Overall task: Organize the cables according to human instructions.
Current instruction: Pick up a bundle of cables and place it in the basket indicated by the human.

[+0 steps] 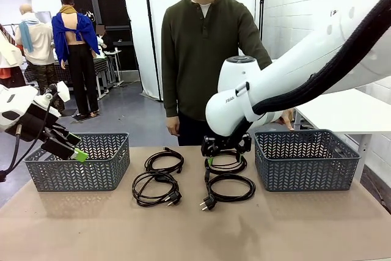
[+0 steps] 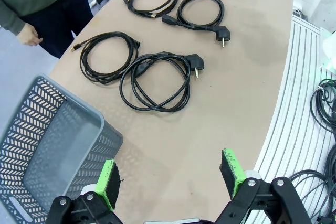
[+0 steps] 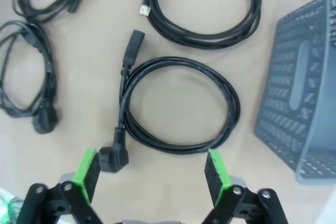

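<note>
- While both arms hang above it, the tan table [image 1: 305,230] carries two grey lattice baskets, the left basket [image 1: 91,172] at the robot's left and the right basket [image 1: 317,172] at its right, with four black cables laid between them
- Room: white curtain [image 1: 153,35] behind the person [image 1: 204,53], white brick wall [image 1: 293,4] to the right, grey floor beyond the table's far edge
- Cables sit in a two-by-two block, each a flat coil on the table, none in a basket: far-left cable [image 1: 164,170], near-left cable [image 1: 156,177], far-right cable [image 1: 227,171], near-right cable [image 1: 231,198]; the two near ones show chunky plugs
- Person stands at the far side, centre, one arm down, the other reaching out to the right, its hand [image 1: 173,128] by the right basket's far rim
- Left arm enters from the left, wrist tilted downward; left gripper [image 1: 77,148] is raised by the left basket's corner, with bare table ahead of it in the wrist view; jaws spread wide, nothing between the pads
- Right arm reaches across to the middle, its elbow in front of the person; right gripper [image 1: 226,156] points down over the right pair
- Right wrist view: near-right cable's coil lies straight ahead between the fingers, its angled plug just beside one pad; jaws wide, gripping nothing
</note>
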